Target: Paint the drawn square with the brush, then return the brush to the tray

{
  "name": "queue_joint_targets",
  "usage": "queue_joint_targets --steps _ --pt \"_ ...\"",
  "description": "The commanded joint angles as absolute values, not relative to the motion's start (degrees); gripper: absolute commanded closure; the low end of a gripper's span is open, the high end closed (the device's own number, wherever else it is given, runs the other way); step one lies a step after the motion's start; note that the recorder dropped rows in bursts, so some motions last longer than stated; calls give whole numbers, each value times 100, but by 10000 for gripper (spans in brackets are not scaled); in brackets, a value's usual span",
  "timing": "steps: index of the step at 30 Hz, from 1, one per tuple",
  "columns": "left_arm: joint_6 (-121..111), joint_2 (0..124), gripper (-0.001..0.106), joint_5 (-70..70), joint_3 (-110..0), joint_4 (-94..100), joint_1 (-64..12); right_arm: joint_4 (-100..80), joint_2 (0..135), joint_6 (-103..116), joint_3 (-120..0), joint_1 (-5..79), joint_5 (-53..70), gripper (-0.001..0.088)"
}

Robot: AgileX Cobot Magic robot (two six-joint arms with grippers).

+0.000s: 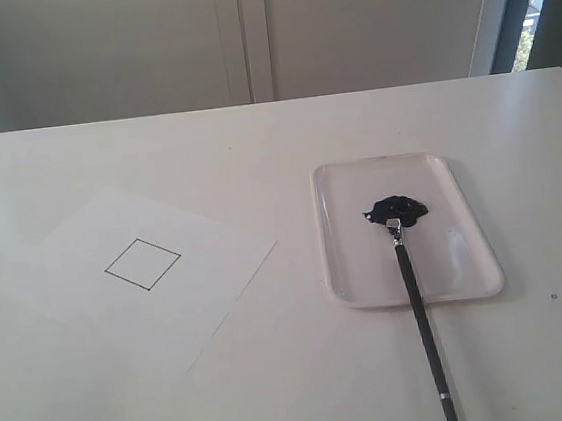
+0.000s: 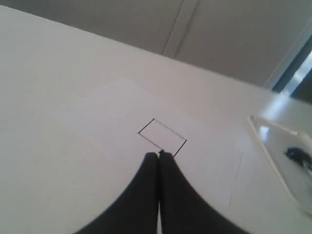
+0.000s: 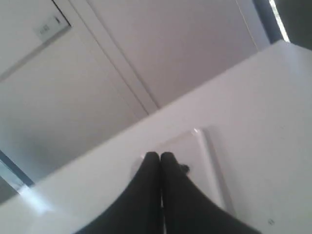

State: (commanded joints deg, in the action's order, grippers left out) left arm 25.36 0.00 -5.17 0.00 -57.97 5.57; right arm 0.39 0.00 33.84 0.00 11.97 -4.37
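A white paper sheet (image 1: 198,302) lies on the white table (image 1: 300,389) before pale wall panels (image 1: 242,34).

The tray (image 1: 356,258) is glossy plastic, the paper (image 1: 204,289) matt, the table (image 1: 254,143) smooth.

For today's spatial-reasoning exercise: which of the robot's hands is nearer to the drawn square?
Left. The left hand points at the drawn square just ahead of it; the right hand faces the tray, the square outside its view.

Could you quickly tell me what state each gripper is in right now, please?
Left gripper: closed, holding nothing.
Right gripper: closed, holding nothing.
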Motion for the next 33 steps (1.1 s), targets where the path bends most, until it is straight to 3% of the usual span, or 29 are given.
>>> queue_joint_targets --steps 4,12,17,33 --pt "2524 0 1053 249 0 -5797 557 39 0 3284 0 1197 -452 868" --pt "1591 0 1053 332 0 -5830 557 39 0 3612 0 1197 -747 868" --pt "2292 0 1053 -623 -288 -5535 557 -83 0 3571 0 1197 -1236 868" --pt "3489 136 1053 -2164 -1886 -5534 557 -908 0 3595 -1051 1197 -303 868"
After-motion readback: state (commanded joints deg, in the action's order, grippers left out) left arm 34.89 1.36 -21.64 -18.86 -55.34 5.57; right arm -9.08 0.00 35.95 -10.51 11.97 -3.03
